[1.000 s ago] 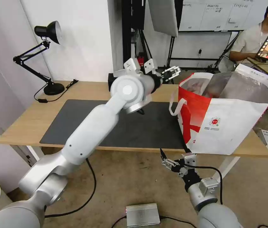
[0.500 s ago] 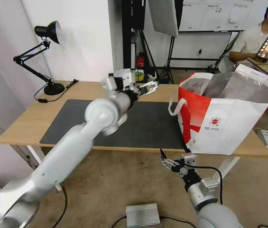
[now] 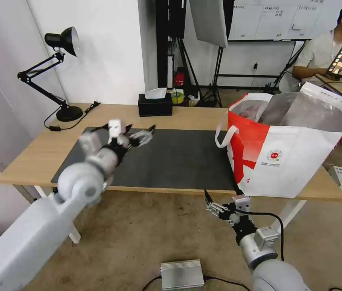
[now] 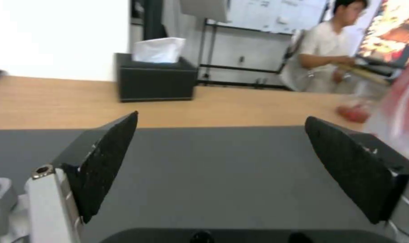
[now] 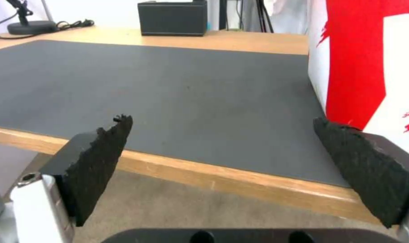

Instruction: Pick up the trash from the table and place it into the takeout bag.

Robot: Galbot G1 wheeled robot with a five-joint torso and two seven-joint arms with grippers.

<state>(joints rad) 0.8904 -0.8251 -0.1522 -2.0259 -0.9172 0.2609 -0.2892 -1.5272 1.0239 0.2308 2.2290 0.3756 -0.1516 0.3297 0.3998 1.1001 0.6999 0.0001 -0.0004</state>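
- Head view: left tool (image 3: 138,137) hovers spread and empty over the large dark grey mat (image 3: 179,161) on the long light-wood counter (image 3: 37,155); the red-and-white foil-lined takeout bag (image 3: 284,153) stands at the counter's right end, trash apparently inside.
- Left wrist view: pads (image 4: 101,162) gape wide above the mat.
- Right wrist view: right tool (image 5: 222,168) hangs released just in front of the counter edge, beside the bag; it looks soft, so I'd lift it by its straps.

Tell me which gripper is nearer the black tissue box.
Left. The left gripper is open above the dark mat, a short way in front of the black tissue box. The right gripper hangs open just in front of the table's front edge, much farther off.
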